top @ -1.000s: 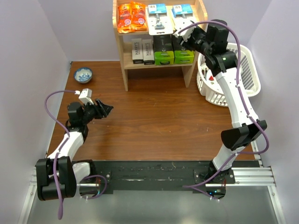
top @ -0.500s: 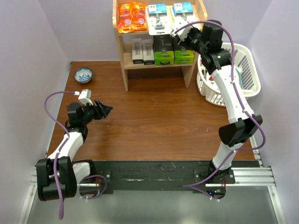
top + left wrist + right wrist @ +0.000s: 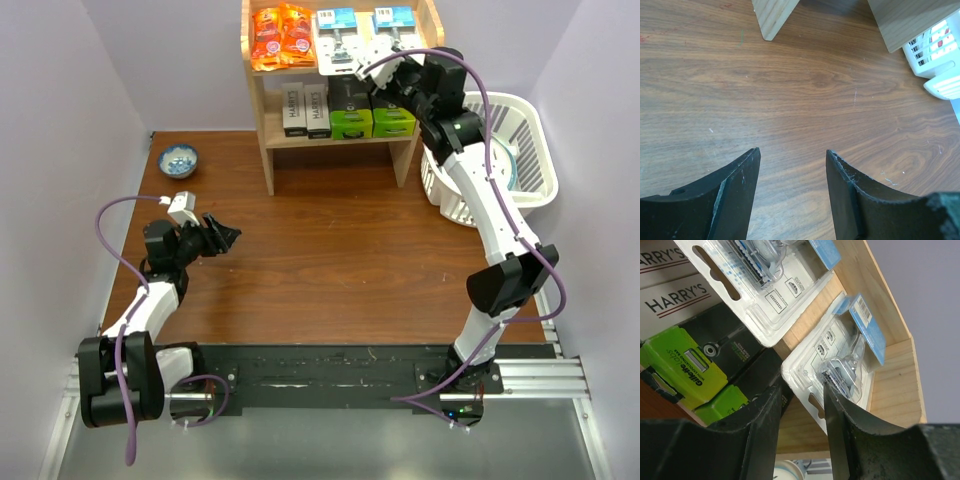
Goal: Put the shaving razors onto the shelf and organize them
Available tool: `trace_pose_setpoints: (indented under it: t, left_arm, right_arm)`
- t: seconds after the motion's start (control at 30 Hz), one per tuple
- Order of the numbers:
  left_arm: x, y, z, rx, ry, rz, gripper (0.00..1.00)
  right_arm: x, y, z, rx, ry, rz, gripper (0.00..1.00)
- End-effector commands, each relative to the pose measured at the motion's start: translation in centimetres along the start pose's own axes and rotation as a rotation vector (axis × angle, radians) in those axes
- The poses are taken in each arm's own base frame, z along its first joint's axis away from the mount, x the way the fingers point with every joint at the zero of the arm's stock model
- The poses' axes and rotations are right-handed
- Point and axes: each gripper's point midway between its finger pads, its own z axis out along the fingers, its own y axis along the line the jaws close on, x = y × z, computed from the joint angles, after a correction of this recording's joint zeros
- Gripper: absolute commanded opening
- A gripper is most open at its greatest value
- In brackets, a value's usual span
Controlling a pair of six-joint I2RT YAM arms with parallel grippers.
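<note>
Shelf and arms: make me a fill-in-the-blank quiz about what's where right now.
Both blister razor cards lie on the shelf's ___ board, beside the orange snack packets. The HARRY'S boxes and Gillette boxes stand on its ___ board. The left gripper hangs over the table with its jaws ___.
Missing words: top, lower, open.

- On the shelf [image 3: 268, 130] top board: snack packets [image 3: 281, 37] left, two blister cards [image 3: 337, 40] to their right.
- Lower board: HARRY'S boxes [image 3: 305, 108] left, Gillette boxes [image 3: 351, 108] right.
- On the table [image 3: 330, 260]: bowl [image 3: 179, 159] left of the shelf, basket [image 3: 530, 150] right.
</note>
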Motion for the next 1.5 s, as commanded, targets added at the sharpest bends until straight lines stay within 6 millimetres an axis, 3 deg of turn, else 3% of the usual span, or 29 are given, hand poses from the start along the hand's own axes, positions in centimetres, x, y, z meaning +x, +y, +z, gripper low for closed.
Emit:
trace_pose_setpoints:
  t: [0.0, 0.1, 0.17, 0.2, 0.23, 0.27, 0.3, 0.33, 0.37, 0.43, 0.57, 0.7, 0.77, 0.83, 0.9, 1.03, 1.13, 1.3, 1.47]
  left_arm:
    - [-1.2, -0.1, 0.1, 0.009, -0.043, 0.014, 0.6]
    - [-1.2, -0.1, 0.0, 0.009, -0.042, 0.02, 0.6]
    - [-1.4, -0.3, 0.0, 0.009, -0.042, 0.021, 0.6]
    - [-1.8, -0.6, -0.1, 0.021, -0.048, 0.026, 0.6]
    - [-2.1, -1.0, -0.2, 0.035, -0.053, 0.034, 0.6]
    - [-3.0, -1.6, -0.2, 0.057, -0.071, 0.053, 0.61]
    - [-3.3, -2.2, -0.2, 0.081, -0.073, 0.062, 0.63]
    - [-3.8, -2.5, -0.1, 0.095, -0.078, 0.07, 0.67]
    - [-4.9, -3.1, 0.0, 0.117, -0.1, 0.093, 0.7]
    - [-5.7, -4.0, 0.1, 0.158, -0.109, 0.121, 1.0]
    - [-7.5, -6.7, 1.0, 0.249, -0.115, 0.218, 1.0]
    - [-7.6, -9.7, 2.2, 0.342, -0.07, 0.343, 1.0]
    - [-7.4, -12.0, 3.0, 0.398, -0.033, 0.433, 1.0]
    - [-7.4, -12.8, 3.6, 0.414, -0.016, 0.472, 1.0]
    - [-8.1, -13.7, 4.3, 0.424, -0.007, 0.508, 1.0]
    - [-9.8, -14.5, 5.0, 0.425, -0.009, 0.558, 1.0]
    - [-10.1, -14.8, 5.3, 0.426, 0.004, 0.6, 1.0]
    - [-9.4, -14.4, 5.6, 0.421, 0.079, 0.641, 1.0]
    - [-10.7, -14.5, 5.6, 0.406, 0.077, 0.718, 1.0]
  right_arm:
    - [-1.1, -1.6, -0.3, 0.072, -0.018, -0.006, 0.42]
    - [-1.8, -1.8, -1.4, 0.075, -0.031, -0.023, 0.47]
    - [-3.3, -2.7, -2.9, 0.114, -0.072, -0.034, 0.62]
    - [-2.8, -0.9, -2.9, 0.085, -0.067, -0.049, 0.67]
    - [-4.6, -2.1, -5.4, 0.125, -0.114, -0.063, 0.71]
    - [-5.6, -2.4, -6.3, 0.158, -0.151, -0.07, 0.81]
    - [-4.9, 0.2, -6.4, 0.114, -0.149, -0.054, 0.85]
    - [-6.0, 0.1, -8.3, 0.122, -0.186, -0.039, 0.89]
    - [-5.4, 2.2, -8.6, 0.073, -0.175, -0.02, 0.96]
    - [-5.8, 4.5, -9.4, 0.018, -0.19, 0.059, 0.99]
    - [-4.8, 9.8, -10.0, -0.152, -0.093, 0.32, 0.99]
    - [-3.6, 15.5, -9.8, -0.353, 0.065, 0.624, 0.99]
    - [-2.7, 16.8, -9.9, -0.359, 0.098, 0.699, 0.99]
    - [-2.6, 17.3, -10.5, -0.356, 0.122, 0.775, 0.99]
    - [-1.3, 18.4, -11.0, -0.362, 0.227, 0.833, 0.99]
    - [2.0, 18.8, -11.6, -0.297, 0.457, 0.855, 0.99]
    - [2.8, 18.4, -11.9, -0.264, 0.532, 0.857, 0.99]
    - [1.5, 16.7, -11.7, -0.223, 0.466, 0.871, 0.99]
    - [-1.1, 15.7, -11.1, -0.252, 0.291, 0.864, 0.99]
